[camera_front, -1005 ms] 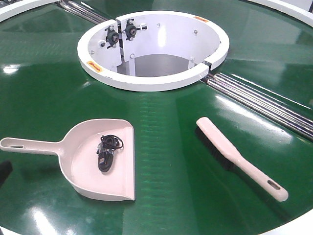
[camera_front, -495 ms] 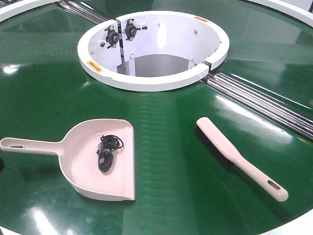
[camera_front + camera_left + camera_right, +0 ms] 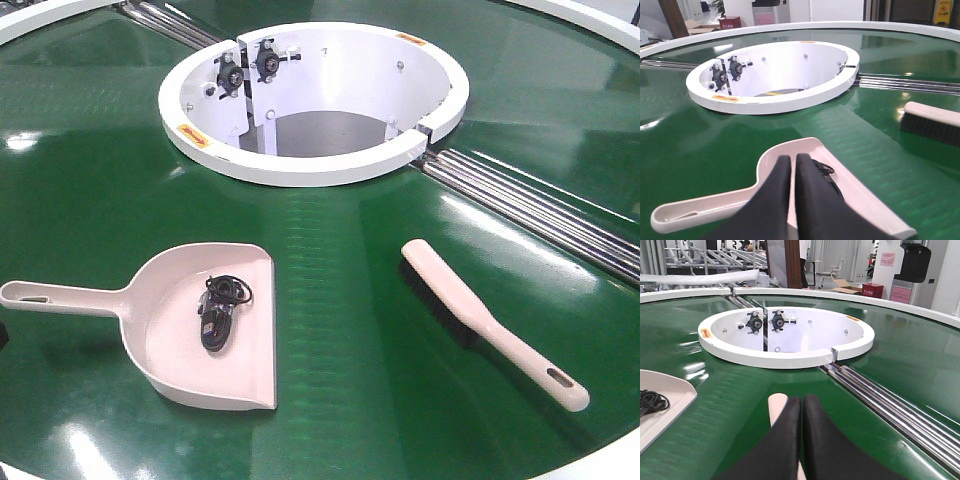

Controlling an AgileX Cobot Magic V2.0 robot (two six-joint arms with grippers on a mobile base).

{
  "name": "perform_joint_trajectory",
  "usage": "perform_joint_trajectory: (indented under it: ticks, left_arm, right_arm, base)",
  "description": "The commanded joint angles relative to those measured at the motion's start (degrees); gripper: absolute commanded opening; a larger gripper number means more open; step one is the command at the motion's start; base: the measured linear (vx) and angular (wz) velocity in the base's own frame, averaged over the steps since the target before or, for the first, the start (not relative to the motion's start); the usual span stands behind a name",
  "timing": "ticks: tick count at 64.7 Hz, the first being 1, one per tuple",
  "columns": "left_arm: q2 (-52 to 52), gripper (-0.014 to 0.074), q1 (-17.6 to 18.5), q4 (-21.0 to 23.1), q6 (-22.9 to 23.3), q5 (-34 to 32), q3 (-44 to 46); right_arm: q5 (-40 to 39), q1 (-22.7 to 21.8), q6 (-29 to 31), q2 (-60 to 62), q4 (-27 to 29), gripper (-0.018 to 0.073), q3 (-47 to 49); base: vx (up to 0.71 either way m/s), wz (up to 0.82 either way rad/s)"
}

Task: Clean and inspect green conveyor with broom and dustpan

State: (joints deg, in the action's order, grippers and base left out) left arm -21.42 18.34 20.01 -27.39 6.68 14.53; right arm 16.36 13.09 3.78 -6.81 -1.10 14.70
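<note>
The green conveyor (image 3: 340,300) fills the front view. The pale dustpan (image 3: 165,300) lies flat at the front left, handle pointing left, with a black coiled cable piece (image 3: 220,312) inside it. At the front right the broom (image 3: 480,315) lies on its bristles, handle toward the near rim. Neither gripper shows in the front view. In the left wrist view my left gripper (image 3: 791,159) hangs shut and empty over the dustpan (image 3: 700,212). My right gripper (image 3: 801,400) is shut and empty above the broom (image 3: 776,407).
The white ring opening (image 3: 300,165) sits at the belt's centre, with bearing mounts on its inner wall. Silver rollers (image 3: 540,210) run from the ring to the right. The white outer rim (image 3: 620,455) borders the belt at the near right.
A dark shape at the left edge of the front view has slid almost out of sight. Dustpan, cable piece and broom lie where they were.
</note>
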Motion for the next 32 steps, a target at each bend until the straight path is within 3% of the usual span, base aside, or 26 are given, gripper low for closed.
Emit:
perform_joint_trajectory:
  ticks: [1, 8, 13, 17, 25, 32]
  left_arm:
    - [-0.3, -0.0007, 0.4, 0.2, 0.2, -6.7, 0.0]
    - [1.3, -0.0007, -1.2, 0.3, 1.1, -6.7, -2.7]
    - [3.2, -0.0007, -3.6, -0.8, 4.6, -7.9, -5.7]
    - [5.0, -0.0007, -5.7, -4.5, 10.5, -9.3, -8.4]
    - [9.4, -0.0007, -8.0, -15.5, 27.4, -11.0, -13.7]
    - [13.1, -0.0006, -8.0, -22.2, 34.6, -11.9, -16.9]
  right_arm:
    - [-4.6, -0.3, 0.5, -0.6, -0.2, -0.0008, 1.5]
    - [-4.6, -0.3, 0.5, -0.6, -0.2, -0.0008, 1.5]
    - [-4.6, -0.3, 0.5, -0.6, -0.2, -0.0008, 1.5]
    - [-4.6, -0.3, 0.5, -0.6, -0.2, -0.0008, 1.5]
    - [-4.6, -0.3, 0.5, -0.6, -0.2, -0.0008, 1.5]
    - [-4.6, -0.3, 0.5, -0.6, -0.2, -0.0008, 1.5]
  base:
    - [0.00, 0.00]
    - [0.00, 0.00]
    - [0.00, 0.00]
    - [0.00, 0.00]
    - [0.00, 0.00]
    - [0.00, 0.00]
